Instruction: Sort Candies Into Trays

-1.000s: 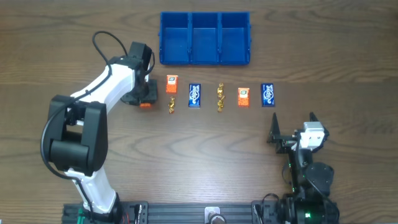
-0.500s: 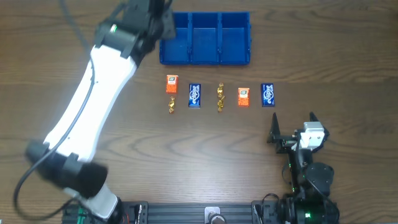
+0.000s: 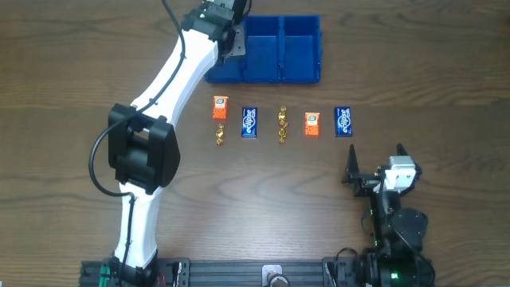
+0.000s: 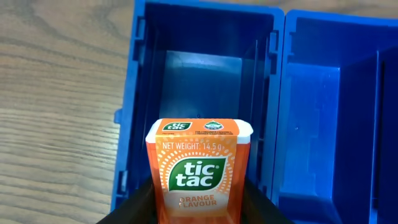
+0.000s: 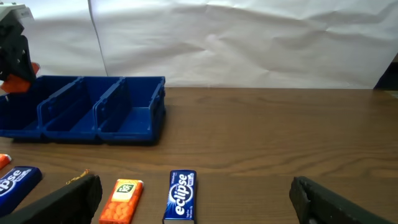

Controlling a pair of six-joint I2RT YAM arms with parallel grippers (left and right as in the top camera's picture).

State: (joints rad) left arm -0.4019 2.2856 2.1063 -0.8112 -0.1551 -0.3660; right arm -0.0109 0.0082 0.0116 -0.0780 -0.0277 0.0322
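My left gripper (image 3: 231,20) is shut on an orange mint box (image 4: 200,171), held upright over the left compartment of the blue three-compartment tray (image 3: 263,77), whose compartments look bare in the left wrist view. On the table in front of the tray lie two orange boxes (image 3: 220,108) (image 3: 312,124), two blue gum packs (image 3: 249,121) (image 3: 343,121) and three gold-wrapped candies (image 3: 219,135) (image 3: 282,125). My right gripper (image 3: 374,161) stands open near the front right, short of the row, nothing between its fingers.
From the right wrist view the tray (image 5: 130,118) stands far off, with an orange box (image 5: 121,200) and a blue pack (image 5: 179,196) nearer. Bare wooden table surrounds the row; a white backdrop rises behind the table.
The left arm rose from the table left of the candy row, carrying the orange box, and swung up to the tray's left compartment. The right arm stayed still.
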